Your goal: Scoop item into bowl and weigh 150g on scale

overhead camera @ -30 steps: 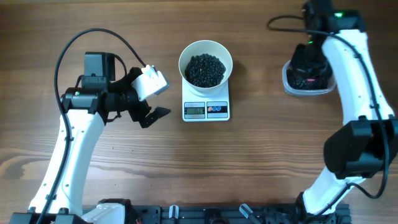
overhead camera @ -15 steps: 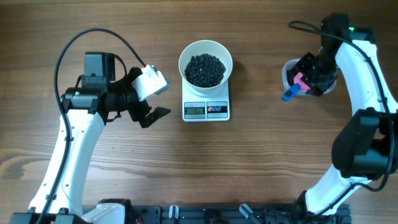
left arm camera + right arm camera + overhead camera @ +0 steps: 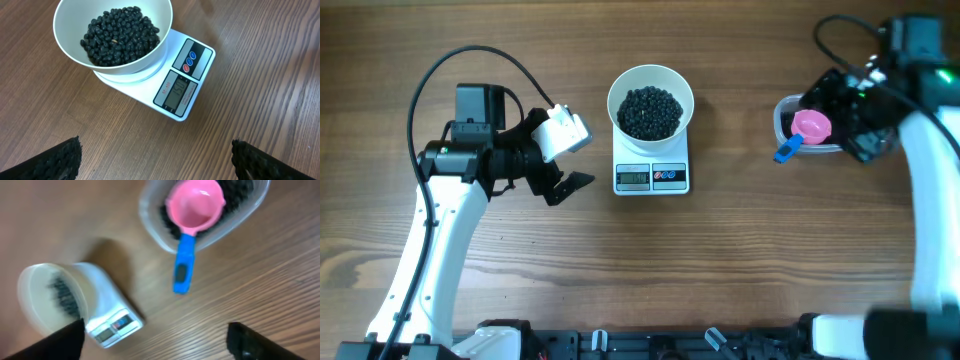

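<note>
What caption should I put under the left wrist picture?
A white bowl of black beans rests on the kitchen scale, on a wooden table.

Left arm [image 3: 430, 250]: white links, black joints, black cable loop [image 3: 470, 49], white camera block [image 3: 563, 132] beside black jaws. Right arm [image 3: 930, 200]: white link, black wrist, black cable [image 3: 819, 38].

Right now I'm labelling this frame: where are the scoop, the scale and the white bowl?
scoop [image 3: 195, 205], right wrist view, on its pink cup.
scale [image 3: 177, 93], left wrist view, on its grey display.
bowl [image 3: 67, 40], left wrist view, on its bare inner wall.
</note>
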Controlling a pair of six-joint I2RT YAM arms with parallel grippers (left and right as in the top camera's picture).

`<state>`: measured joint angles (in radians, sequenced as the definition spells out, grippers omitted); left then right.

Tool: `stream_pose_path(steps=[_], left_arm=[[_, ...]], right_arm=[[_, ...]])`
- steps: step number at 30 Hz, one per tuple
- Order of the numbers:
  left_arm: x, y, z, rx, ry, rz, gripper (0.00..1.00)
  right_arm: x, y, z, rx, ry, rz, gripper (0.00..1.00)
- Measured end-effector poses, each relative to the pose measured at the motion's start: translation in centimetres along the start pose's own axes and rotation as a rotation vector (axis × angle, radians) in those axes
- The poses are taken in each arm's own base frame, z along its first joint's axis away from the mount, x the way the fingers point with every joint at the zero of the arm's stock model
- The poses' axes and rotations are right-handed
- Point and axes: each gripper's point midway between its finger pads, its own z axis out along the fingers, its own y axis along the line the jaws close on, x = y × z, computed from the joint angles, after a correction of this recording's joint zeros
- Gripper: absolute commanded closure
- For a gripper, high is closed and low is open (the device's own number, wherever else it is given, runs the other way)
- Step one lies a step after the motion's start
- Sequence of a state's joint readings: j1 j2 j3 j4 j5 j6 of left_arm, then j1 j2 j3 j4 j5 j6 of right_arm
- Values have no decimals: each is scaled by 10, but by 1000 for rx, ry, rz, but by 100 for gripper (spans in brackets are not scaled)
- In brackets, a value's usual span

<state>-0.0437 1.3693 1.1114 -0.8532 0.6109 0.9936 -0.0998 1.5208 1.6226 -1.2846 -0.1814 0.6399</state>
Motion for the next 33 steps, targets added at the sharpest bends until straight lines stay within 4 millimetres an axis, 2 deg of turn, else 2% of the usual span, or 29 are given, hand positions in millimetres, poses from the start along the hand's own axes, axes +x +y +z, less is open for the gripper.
stream_pose_path(steps=[2, 5, 7, 10, 12, 15, 18, 21, 24, 28, 33], left_arm=[[0, 0, 0, 0, 0, 0, 0], [0, 0, 0, 0, 0, 0, 0], [0, 0, 0, 0, 0, 0, 0], [0, 0, 0, 0, 0, 0, 0], [0, 0, 0, 0, 0, 0, 0], [0, 0, 0, 0, 0, 0, 0], [0, 0, 0, 0, 0, 0, 0], [0, 0, 0, 0, 0, 1, 0], [0, 0, 0, 1, 0, 3, 0], [0, 0, 0, 0, 0, 4, 0], [0, 0, 0, 0, 0, 4, 0]], right_arm=[[8, 7, -43, -84, -94, -22, 0], [20, 9, -88, -172, -197, -49, 0], [30, 10, -111, -221, -247, -63, 0], [46, 6, -128, -257, -255, -54, 0], [59, -2, -132, -248, -235, -44, 0], [58, -7, -136, -228, -264, -54, 0], [41, -4, -140, -208, -357, -126, 0], [10, 10, -146, -227, -533, -273, 0], [-3, 15, -147, -253, -704, -404, 0], [8, 2, -132, -295, -868, -482, 0], [35, -25, -104, -342, -991, -508, 0]])
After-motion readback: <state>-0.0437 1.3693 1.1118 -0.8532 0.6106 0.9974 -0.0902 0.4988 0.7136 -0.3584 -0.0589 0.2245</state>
